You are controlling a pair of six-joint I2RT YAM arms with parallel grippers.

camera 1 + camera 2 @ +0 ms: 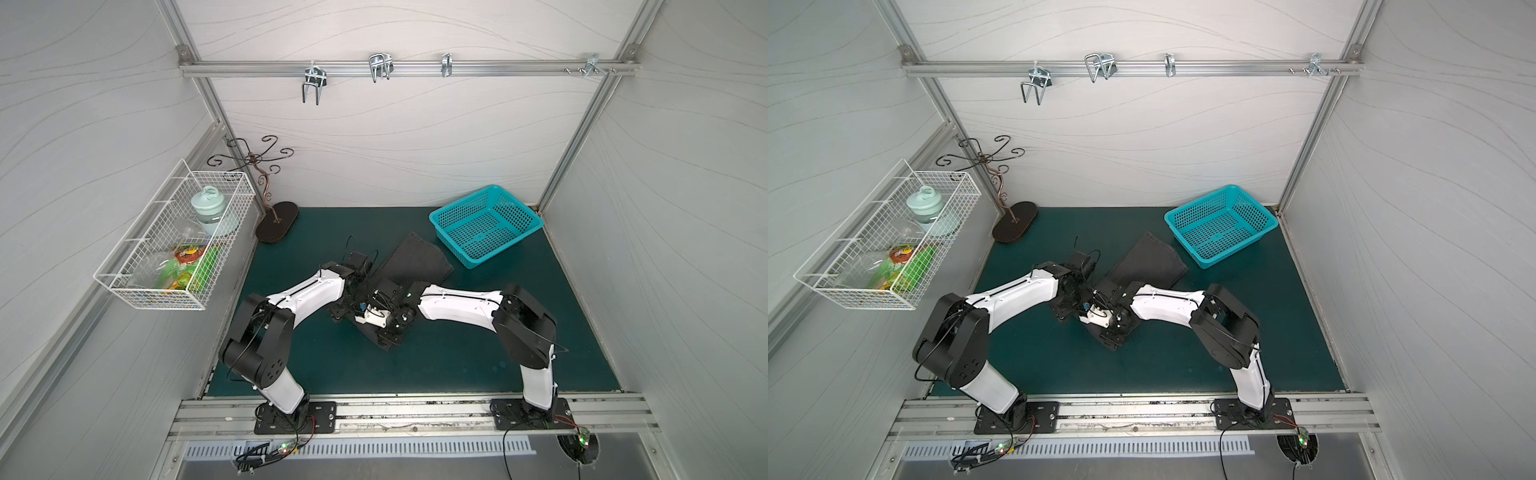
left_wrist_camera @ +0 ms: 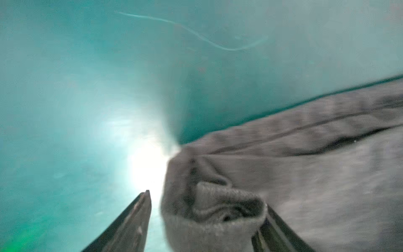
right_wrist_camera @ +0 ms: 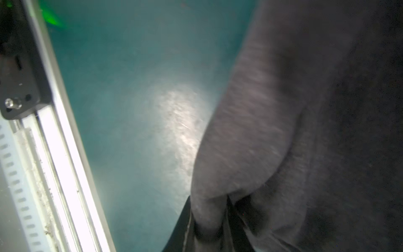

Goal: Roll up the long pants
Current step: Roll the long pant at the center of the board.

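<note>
The long pants (image 1: 415,262) are dark grey cloth lying in the middle of the green mat (image 1: 478,340), seen in both top views (image 1: 1146,262). Both arms meet over their near, bunched end. In the left wrist view my left gripper (image 2: 207,198) is open. A rolled fold of the pants (image 2: 213,213) sits between its fingers, resting against one finger and clear of the other finger (image 2: 139,218). In the right wrist view my right gripper (image 3: 208,203) is shut on a fold of the pants (image 3: 250,131).
A teal plastic basket (image 1: 486,224) stands at the back right of the mat, just past the pants. A dark metal stand (image 1: 276,224) is at the back left. A white wire basket (image 1: 174,245) hangs on the left wall. The aluminium rail (image 3: 54,152) runs along the front edge.
</note>
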